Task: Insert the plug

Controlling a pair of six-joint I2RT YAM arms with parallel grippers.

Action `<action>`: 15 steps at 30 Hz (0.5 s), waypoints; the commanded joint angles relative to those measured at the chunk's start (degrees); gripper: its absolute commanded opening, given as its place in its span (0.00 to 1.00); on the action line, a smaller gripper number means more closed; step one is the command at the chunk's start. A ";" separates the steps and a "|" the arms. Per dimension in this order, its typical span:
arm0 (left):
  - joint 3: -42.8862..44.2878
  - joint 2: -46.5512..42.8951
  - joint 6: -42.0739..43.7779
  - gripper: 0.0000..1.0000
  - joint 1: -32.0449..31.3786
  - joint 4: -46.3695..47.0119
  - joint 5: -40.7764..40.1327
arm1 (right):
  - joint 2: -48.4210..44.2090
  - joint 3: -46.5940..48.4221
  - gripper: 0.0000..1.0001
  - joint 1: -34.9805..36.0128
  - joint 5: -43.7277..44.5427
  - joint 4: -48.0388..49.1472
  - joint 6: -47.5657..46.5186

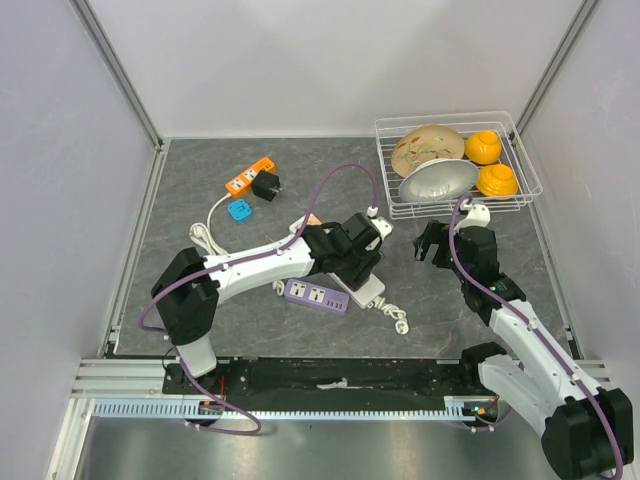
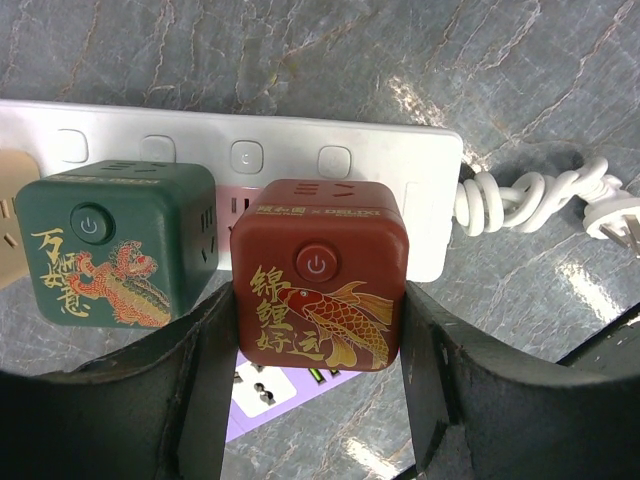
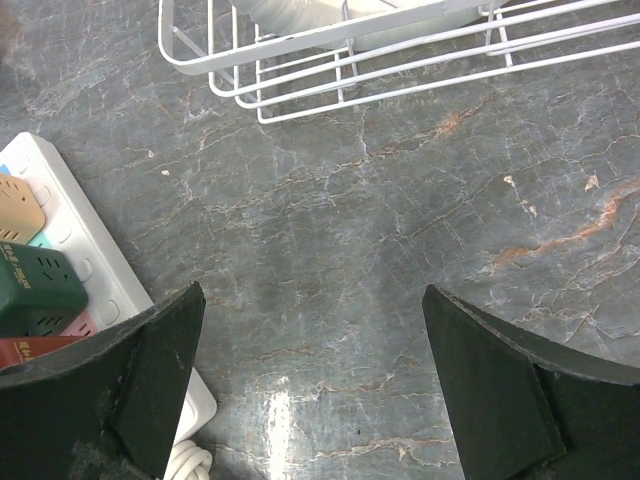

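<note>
From above: left fingers (image 1: pixel 362 262) low over the white power strip (image 1: pixel 366 293), purple strip (image 1: pixel 314 295) just beside them. Right fingers (image 1: pixel 430 242) well apart from those, splayed wide, holding nothing.

From the left wrist: red cube plug (image 2: pixel 318 272) clamped between the left fingers (image 2: pixel 440 380), touched on both sides, far face a little above the white power strip (image 2: pixel 290 150). Just outside the fingers, green cube (image 2: pixel 115 240) on the same strip. Not yet seated.

From the right wrist: right fingers (image 3: pixel 490 390) spread fully, only bare desk (image 3: pixel 330 250) between. Beyond the tips, wire basket (image 3: pixel 300 42); beside one finger, the strip's end.
</note>
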 commanded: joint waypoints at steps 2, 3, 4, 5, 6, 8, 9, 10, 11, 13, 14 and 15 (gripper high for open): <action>1.82 0.21 -1.82 0.02 -0.38 -2.06 -0.33 | -0.94 -0.25 0.98 -0.22 -0.57 2.26 -0.63; 1.74 0.21 -1.56 0.02 -0.47 -1.88 -0.07 | -1.11 -0.34 0.98 -0.22 -0.66 2.26 -0.63; 1.65 0.30 -1.21 0.02 -0.47 -1.79 0.45 | -1.11 -0.26 0.98 -0.22 -0.75 2.35 -0.63; 1.56 0.56 -0.69 0.02 -0.56 -0.92 0.81 | -1.03 -0.25 0.98 -0.22 -0.84 2.26 -0.63; 0.95 1.00 0.36 0.02 -0.65 -0.48 0.98 | -1.20 -0.25 0.98 -0.22 -0.84 2.26 -0.63; 0.42 1.79 1.42 0.02 -0.65 -0.21 1.77 | -1.29 -0.34 0.98 -0.22 -1.10 2.26 -0.71; -0.45 2.40 1.95 0.02 -0.73 0.57 1.95 | -1.29 -0.43 0.98 -0.22 -1.10 2.26 -0.71; -0.90 2.67 2.04 0.02 -0.74 0.84 1.95 | -1.38 -0.43 0.98 -0.22 -1.19 2.26 -0.80; -1.25 3.02 2.04 0.02 -0.65 0.93 1.95 | -1.38 -0.34 0.98 -0.22 -1.28 2.17 -0.80; -2.04 3.90 1.87 0.02 -0.65 0.93 2.65 | -1.55 -0.43 0.98 -0.22 -1.45 2.35 -0.89; -2.30 4.25 1.78 0.02 -0.65 0.93 2.83 | -1.55 -0.34 0.98 -0.31 -1.45 2.35 -0.89; -2.92 4.52 1.61 0.02 -0.65 0.93 2.83 | -1.55 -0.34 0.98 -0.31 -1.71 2.35 -0.98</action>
